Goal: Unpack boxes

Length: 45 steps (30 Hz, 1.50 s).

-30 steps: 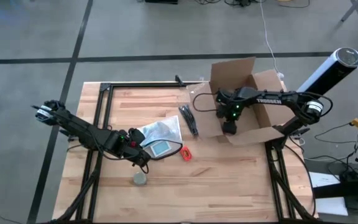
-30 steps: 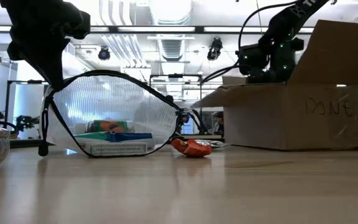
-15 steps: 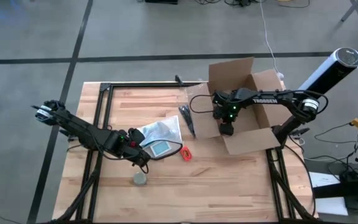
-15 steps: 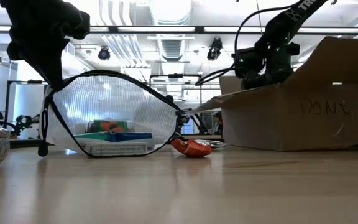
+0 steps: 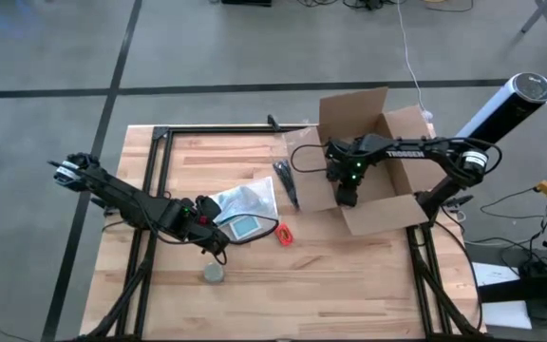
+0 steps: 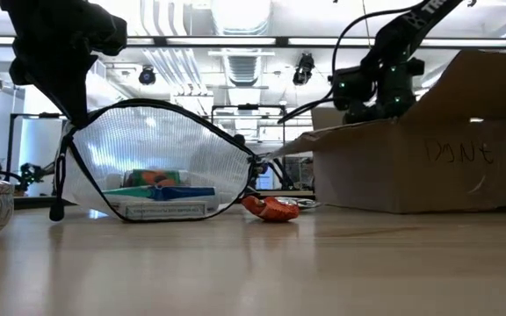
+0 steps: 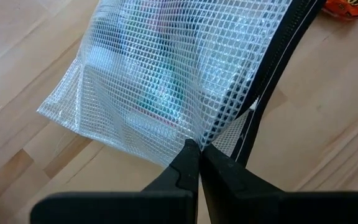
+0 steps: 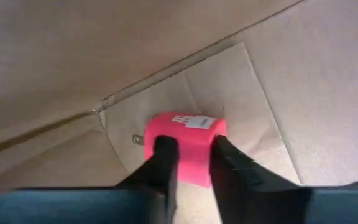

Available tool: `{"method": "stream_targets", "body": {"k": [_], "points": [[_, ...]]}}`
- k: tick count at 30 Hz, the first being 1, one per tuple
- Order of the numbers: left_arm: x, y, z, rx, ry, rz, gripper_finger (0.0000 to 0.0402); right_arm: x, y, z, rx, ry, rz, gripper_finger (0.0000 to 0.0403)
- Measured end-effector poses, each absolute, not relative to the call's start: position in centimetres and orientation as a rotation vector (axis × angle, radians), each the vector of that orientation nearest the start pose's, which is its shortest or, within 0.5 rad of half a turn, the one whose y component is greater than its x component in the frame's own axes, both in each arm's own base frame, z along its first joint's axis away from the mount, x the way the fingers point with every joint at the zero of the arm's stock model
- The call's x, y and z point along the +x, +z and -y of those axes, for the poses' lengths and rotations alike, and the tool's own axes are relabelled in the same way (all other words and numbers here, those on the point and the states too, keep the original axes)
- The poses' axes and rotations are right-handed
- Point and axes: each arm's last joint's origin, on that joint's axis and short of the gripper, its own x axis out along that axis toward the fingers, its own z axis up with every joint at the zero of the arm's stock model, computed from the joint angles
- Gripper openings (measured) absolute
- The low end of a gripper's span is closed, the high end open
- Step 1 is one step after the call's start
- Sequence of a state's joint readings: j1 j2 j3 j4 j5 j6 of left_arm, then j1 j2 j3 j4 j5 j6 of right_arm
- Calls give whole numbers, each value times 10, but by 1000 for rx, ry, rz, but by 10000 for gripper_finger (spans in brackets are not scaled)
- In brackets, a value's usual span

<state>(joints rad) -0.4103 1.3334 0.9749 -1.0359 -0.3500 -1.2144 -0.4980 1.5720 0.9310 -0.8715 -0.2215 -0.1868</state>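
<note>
Cardboard box [image 5: 378,161] sits open at the surface's [image 5: 349,275] far right. Inside it, the right tool [image 8: 188,163] is over a pink block [image 8: 190,144] (white sticker on top). Left tool [image 7: 196,151], pinched tight, grips the mesh pouch [image 7: 179,74] near the middle.

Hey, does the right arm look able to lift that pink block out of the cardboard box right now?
Probably not. The right gripper is inside the open cardboard box, jaws nearly shut over the pink block, not around it.
</note>
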Motion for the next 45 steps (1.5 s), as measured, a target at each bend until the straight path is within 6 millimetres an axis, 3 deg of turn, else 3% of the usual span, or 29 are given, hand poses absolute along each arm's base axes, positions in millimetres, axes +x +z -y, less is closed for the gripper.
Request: {"method": "stream_targets", "body": {"k": [3,9,22,28,34,45], "points": [[210,237,81,-525,698,-1093,0,228,177,117,390,-93,-1404,4],[210,237,81,-516,693,-1095,0,223,186,118,401,-140,-1377,37],[210,237,80,-511,695,-1093,0,215,200,113,424,-115,-1344,261],[210,237,80,-511,695,-1093,0,217,191,112,440,-82,-1399,323],[210,237,80,-511,696,-1094,0,225,179,115,475,-48,-1389,339],[210,236,80,-521,700,-1097,0,241,149,122,560,-22,-1413,314]]}}
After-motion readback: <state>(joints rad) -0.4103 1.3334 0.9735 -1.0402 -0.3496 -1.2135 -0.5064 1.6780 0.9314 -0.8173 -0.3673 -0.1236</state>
